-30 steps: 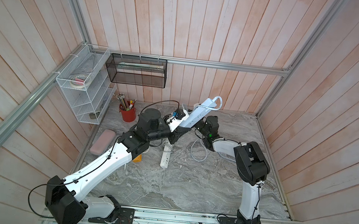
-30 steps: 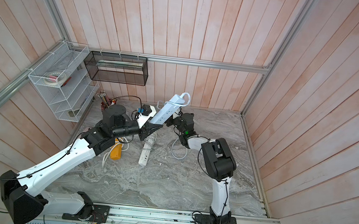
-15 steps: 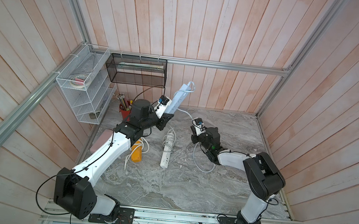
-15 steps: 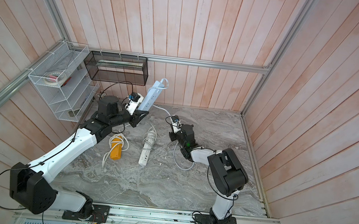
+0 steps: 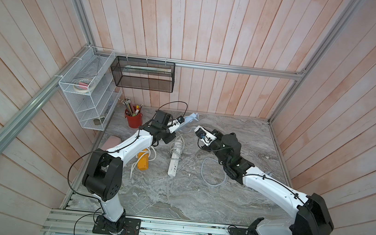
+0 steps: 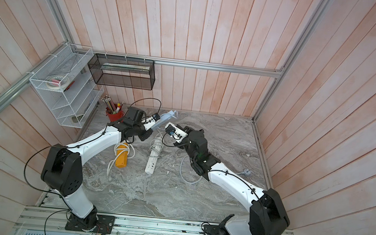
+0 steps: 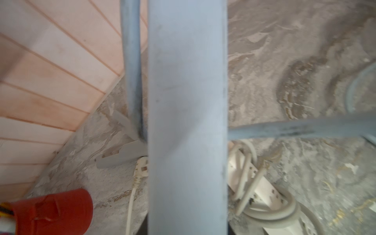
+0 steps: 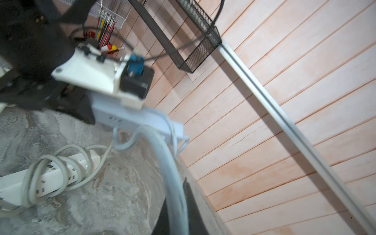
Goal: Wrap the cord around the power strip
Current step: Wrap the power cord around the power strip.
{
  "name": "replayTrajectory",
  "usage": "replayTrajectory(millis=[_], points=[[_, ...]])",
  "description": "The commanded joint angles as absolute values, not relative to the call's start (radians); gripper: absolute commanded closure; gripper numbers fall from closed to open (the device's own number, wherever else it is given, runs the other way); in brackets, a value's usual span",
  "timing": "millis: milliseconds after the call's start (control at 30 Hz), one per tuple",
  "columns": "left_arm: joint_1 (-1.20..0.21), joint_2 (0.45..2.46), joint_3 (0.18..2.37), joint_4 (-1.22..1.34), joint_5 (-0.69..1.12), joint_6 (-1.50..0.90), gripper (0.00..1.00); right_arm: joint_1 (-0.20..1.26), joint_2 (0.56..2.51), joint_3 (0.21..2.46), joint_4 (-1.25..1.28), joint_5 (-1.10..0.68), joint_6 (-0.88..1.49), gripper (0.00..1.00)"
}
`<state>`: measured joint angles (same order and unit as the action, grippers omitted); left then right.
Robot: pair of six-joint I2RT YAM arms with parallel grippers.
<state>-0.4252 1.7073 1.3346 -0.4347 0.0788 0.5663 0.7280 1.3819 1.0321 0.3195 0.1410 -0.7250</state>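
Left claw [image 5: 179,128] grips raised power strip [image 5: 191,119]; right claw [image 5: 199,145] pinches cord [image 8: 173,173].

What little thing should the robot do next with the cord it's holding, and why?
Probably swing the right gripper, shut on the pale grey cord, across the long pale blue-grey power strip to lay a turn. The left gripper holds that strip lifted, and much cord lies slack on the marble table.

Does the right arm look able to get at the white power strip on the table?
Probably not yet. The white power strip lies close by with nothing across the way, but the right end effector is shut on the cord of the lifted grey power strip; it must let go first.
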Motion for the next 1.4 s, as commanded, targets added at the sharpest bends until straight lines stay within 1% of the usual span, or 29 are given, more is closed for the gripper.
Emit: replayTrajectory(millis=[0,100,200,233,333,400,500,567,600,633,667,733,767,900,1033,1167,1267,1300,1367], points=[[-0.471,1.664,1.336,-0.534,0.154,0.683,1.00,0.672,1.406,1.214,0.152,-0.020,-0.759,1.00],[-0.501,1.605,1.284,-0.574,0.248,0.741,1.00,0.590,1.493,1.377,-0.023,-0.102,-0.768,1.00],[-0.546,1.530,1.227,-0.593,0.384,0.776,1.00,0.501,1.592,1.505,-0.181,-0.178,-0.791,1.00],[-0.572,1.501,1.206,-0.590,0.428,0.784,1.00,0.463,1.624,1.549,-0.225,-0.222,-0.791,1.00],[-0.616,1.447,1.197,-0.577,0.572,0.760,1.00,0.349,1.724,1.647,-0.276,-0.431,-0.717,1.00],[-0.618,1.414,1.212,-0.560,0.680,0.730,1.00,0.303,1.782,1.675,-0.258,-0.571,-0.647,1.00],[-0.618,1.353,1.201,-0.446,0.759,0.646,1.00,0.287,1.838,1.626,-0.136,-0.675,-0.527,0.99],[-0.616,1.327,1.208,-0.393,0.755,0.596,1.00,0.288,1.851,1.535,0.022,-0.712,-0.418,0.94],[-0.616,1.317,1.210,-0.374,0.749,0.579,1.00,0.288,1.853,1.483,0.091,-0.726,-0.368,0.89],[-0.614,1.307,1.213,-0.356,0.747,0.561,1.00,0.291,1.853,1.423,0.207,-0.728,-0.301,0.83],[-0.610,1.301,1.215,-0.337,0.741,0.537,1.00,0.293,1.853,1.364,0.311,-0.727,-0.222,0.79],[-0.600,1.297,1.218,-0.306,0.719,0.497,1.00,0.302,1.856,1.284,0.455,-0.702,-0.118,0.69],[-0.597,1.299,1.221,-0.297,0.699,0.479,1.00,0.308,1.855,1.241,0.512,-0.677,-0.082,0.65],[-0.579,1.301,1.221,-0.267,0.676,0.423,1.00,0.328,1.858,1.125,0.650,-0.567,-0.031,0.53],[-0.563,1.295,1.229,-0.242,0.653,0.378,1.00,0.329,1.875,1.061,0.650,-0.435,-0.058,0.45],[-0.530,1.287,1.231,-0.204,0.654,0.322,1.00,0.334,1.897,1.034,0.607,-0.394,-0.088,0.40],[-0.512,1.289,1.226,-0.168,0.650,0.278,1.00,0.345,1.902,1.015,0.598,-0.353,-0.101,0.40],[-0.507,1.291,1.225,-0.157,0.644,0.263,1.00,0.352,1.905,1.011,0.591,-0.332,-0.105,0.41],[-0.496,1.295,1.217,-0.126,0.609,0.233,1.00,0.360,1.908,1.007,0.565,-0.303,-0.109,0.51]])
